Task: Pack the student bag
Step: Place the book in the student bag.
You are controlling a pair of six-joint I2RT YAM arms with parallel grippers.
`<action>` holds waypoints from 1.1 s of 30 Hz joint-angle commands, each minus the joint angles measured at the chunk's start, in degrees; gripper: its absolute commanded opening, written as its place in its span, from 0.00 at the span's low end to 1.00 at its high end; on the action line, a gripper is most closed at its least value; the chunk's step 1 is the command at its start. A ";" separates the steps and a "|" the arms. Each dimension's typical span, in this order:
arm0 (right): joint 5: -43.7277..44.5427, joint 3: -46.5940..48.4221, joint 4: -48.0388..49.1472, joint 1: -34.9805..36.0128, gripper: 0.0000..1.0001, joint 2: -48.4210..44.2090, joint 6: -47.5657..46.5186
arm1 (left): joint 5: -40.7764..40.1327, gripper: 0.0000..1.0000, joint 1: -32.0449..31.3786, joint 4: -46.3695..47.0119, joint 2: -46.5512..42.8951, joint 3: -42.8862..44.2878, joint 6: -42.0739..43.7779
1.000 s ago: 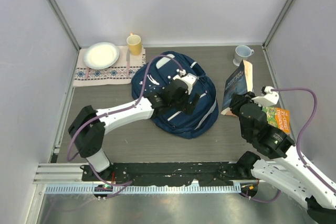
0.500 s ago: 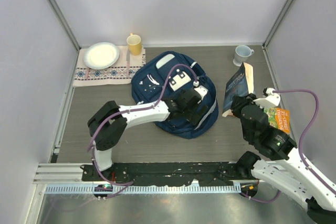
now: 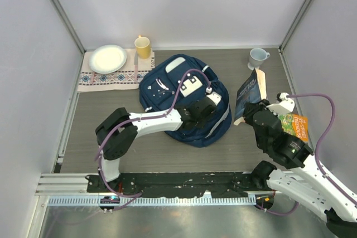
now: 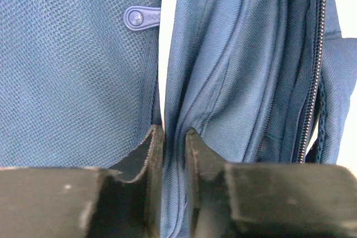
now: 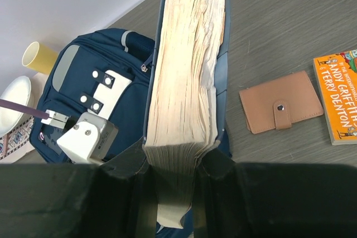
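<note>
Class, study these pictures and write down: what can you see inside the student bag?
At the zip of the student bag, only folds of blue fabric show; no packed item is visible. Deeper inside is covered by the bag's own cloth, which the left gripper pinches.

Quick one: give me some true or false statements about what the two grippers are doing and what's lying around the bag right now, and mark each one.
1. The right gripper is clamped on a thick book. True.
2. The left gripper hangs open, clear of the student bag. False: it is pinched on a fold of the student bag's fabric.
3. A brown wallet lies on the table next to an orange book. True.
4. The yellow cup stands beside the orange book. False: the yellow cup is at the far left, by the white plate.
</note>
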 commanded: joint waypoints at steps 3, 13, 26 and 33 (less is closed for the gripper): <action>2.62 1.78 5.70 0.09 0.01 -0.46 2.37 | -2.90 0.00 0.46 0.29 -2.53 -0.53 -1.08; 4.99 2.22 2.27 0.08 0.01 -1.69 2.72 | -4.30 0.00 0.46 -1.29 -15.70 0.78 0.85; -16.60 -0.94 10.52 0.09 0.01 -3.27 4.21 | -4.30 0.00 1.52 -0.42 -25.83 3.33 0.41; -25.42 -9.28 23.08 0.00 0.01 -0.72 14.31 | -2.98 0.00 3.01 0.73 -28.11 3.60 -1.87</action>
